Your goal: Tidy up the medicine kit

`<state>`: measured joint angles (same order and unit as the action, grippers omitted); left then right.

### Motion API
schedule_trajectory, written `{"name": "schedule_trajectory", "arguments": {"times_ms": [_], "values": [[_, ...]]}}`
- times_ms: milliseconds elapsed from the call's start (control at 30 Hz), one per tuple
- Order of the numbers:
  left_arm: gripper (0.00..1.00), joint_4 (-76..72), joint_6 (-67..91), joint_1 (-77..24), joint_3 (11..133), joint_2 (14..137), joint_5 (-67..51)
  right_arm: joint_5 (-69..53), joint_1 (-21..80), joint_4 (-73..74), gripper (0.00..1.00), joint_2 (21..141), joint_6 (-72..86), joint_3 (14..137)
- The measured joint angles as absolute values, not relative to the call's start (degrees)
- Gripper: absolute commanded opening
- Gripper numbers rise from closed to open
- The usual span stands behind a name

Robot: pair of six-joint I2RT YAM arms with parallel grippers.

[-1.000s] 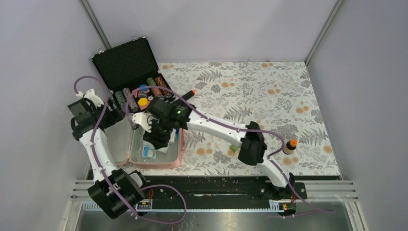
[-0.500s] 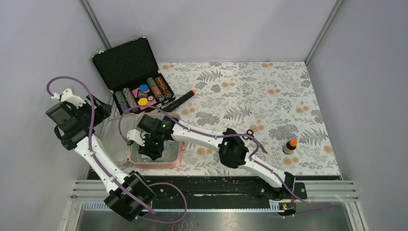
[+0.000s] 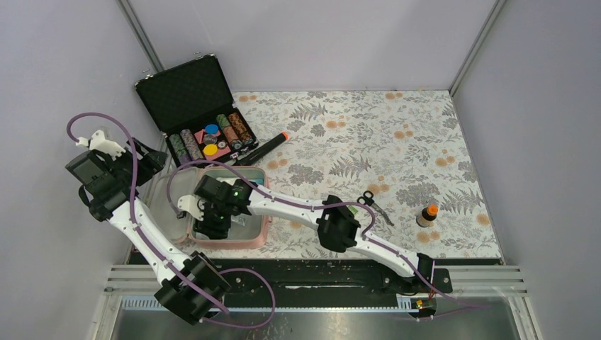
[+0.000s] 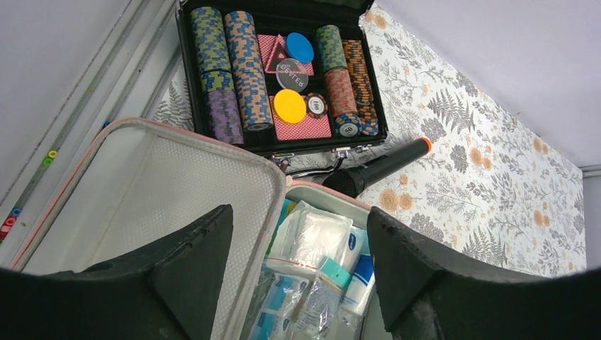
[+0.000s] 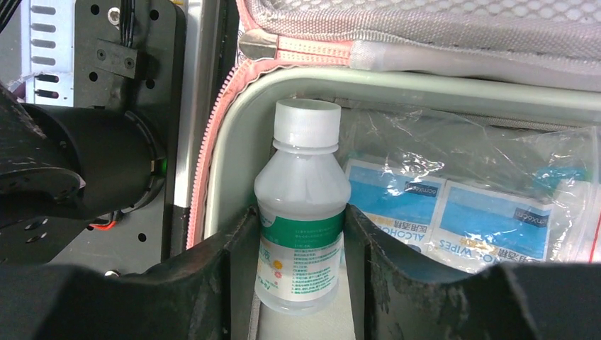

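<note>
The medicine kit (image 3: 237,243) is a pink zip pouch lying open at the table's near left, its grey mesh lid (image 4: 142,191) folded out to the left. Inside lie alcohol wipe packets (image 5: 453,212) and a bag of gauze (image 4: 319,237). My right gripper (image 3: 212,223) reaches into the kit's near left corner. It (image 5: 300,234) is shut on a clear bottle (image 5: 301,184) with a white cap and green label, close to the pink zipper (image 5: 205,177). My left gripper (image 3: 145,159) hangs open and empty, high and left of the kit, and looks down on the lid (image 4: 301,241).
A black hard case with poker chips (image 3: 205,134) stands open behind the kit. A black microphone with an orange tip (image 3: 266,146) lies beside it. Scissors (image 3: 372,202) and a small brown bottle with an orange cap (image 3: 427,214) sit at the right on the floral cloth.
The right gripper has moved toward the near left and down into the kit's corner. The left arm rose, with little sideways movement, then held still.
</note>
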<state>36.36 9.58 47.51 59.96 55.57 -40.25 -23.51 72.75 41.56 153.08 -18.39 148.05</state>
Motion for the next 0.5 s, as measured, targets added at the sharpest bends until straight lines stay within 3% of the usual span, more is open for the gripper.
{"name": "schedule_trajectory", "arguments": {"times_ms": [100, 500], "values": [[0.69, 36.34, 9.56, 47.51, 59.96, 55.57, -40.53, -23.18, 72.75, 41.45, 0.59, 153.08, -18.17, 147.92], [0.69, 32.47, 15.44, 48.12, 62.85, 55.92, -42.33, -23.79, 70.54, 39.92, 0.71, 141.27, -16.10, 130.89]]}}
